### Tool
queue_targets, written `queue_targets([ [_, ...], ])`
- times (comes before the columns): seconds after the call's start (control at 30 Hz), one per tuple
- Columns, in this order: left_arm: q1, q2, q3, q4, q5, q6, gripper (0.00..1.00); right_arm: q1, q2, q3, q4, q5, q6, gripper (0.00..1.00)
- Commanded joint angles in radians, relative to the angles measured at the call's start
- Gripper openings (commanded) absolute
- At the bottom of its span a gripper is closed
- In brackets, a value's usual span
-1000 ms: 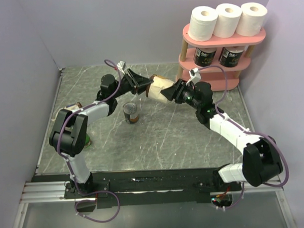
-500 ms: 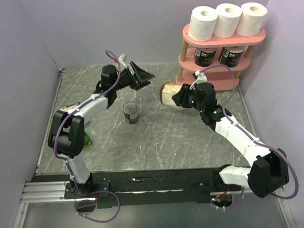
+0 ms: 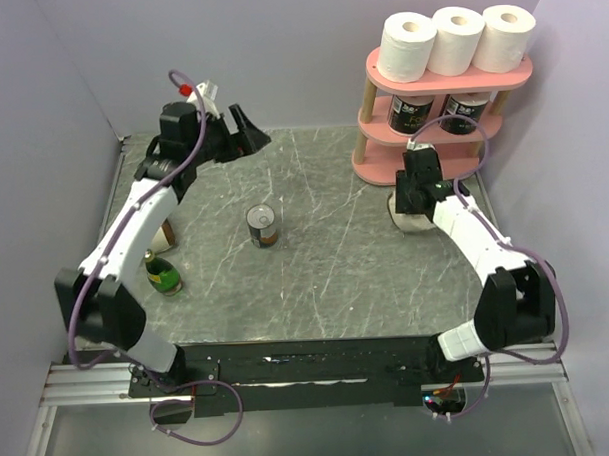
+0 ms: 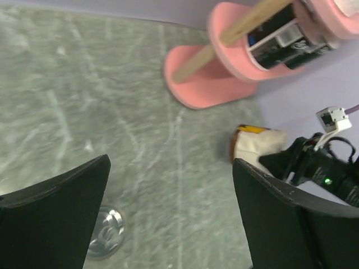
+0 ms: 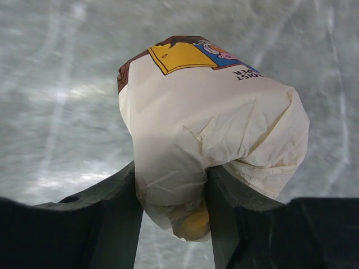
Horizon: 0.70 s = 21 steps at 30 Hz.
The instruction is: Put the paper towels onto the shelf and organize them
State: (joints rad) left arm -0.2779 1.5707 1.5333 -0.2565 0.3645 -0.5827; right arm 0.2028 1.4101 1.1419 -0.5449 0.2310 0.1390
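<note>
1. Paper towel roll (image 5: 207,123): plump cylinder in crinkled cream wrap with a yellow printed label, just before the shelf's base.
2. Right gripper (image 5: 171,188): black jaws clenched on the roll's end.
3. Shelf (image 3: 450,84): pink oval boards, pale wooden posts.
4. Left gripper (image 4: 171,162): jaws spread wide, empty.

**Six of one kind, singles of the rest**

Three white paper towels (image 3: 408,46) (image 3: 456,40) (image 3: 505,37) are sitting at the upper right, with two black-printed ones (image 3: 413,114) (image 3: 464,113) standing just below them. One cream-wrapped roll (image 5: 207,140) is filling the right wrist view. One pink shelf (image 3: 450,82), one metal can (image 3: 262,226) at centre and one green bottle (image 3: 164,276) at lower left are making up the rest.
</note>
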Motion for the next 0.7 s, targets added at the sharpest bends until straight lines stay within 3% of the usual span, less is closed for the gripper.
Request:
queue_targets([
  [0.0,0.006,-0.185,-0.125,-0.086,-0.166,0.096,0.96,-0.022,0.067,0.104,-0.088,0.099,-0.055,0.51],
  [0.13,0.005,-0.346,-0.301,-0.012,-0.212,0.099,0.96,-0.029,0.127,0.137,-0.127,0.102,-0.064,0.55],
  [0.37,0.003,-0.511,-0.528,0.089,-0.246,0.13,0.96,-0.037,0.123,0.215,-0.19,0.077,-0.039,0.8],
  [0.53,-0.009,-0.468,-0.46,-0.02,-0.332,0.184,0.96,-0.088,0.033,0.211,-0.162,-0.033,0.028,0.84],
  [0.67,-0.01,-0.512,-0.486,0.008,-0.346,0.185,0.96,-0.247,-0.029,0.119,-0.106,-0.165,0.143,0.83],
])
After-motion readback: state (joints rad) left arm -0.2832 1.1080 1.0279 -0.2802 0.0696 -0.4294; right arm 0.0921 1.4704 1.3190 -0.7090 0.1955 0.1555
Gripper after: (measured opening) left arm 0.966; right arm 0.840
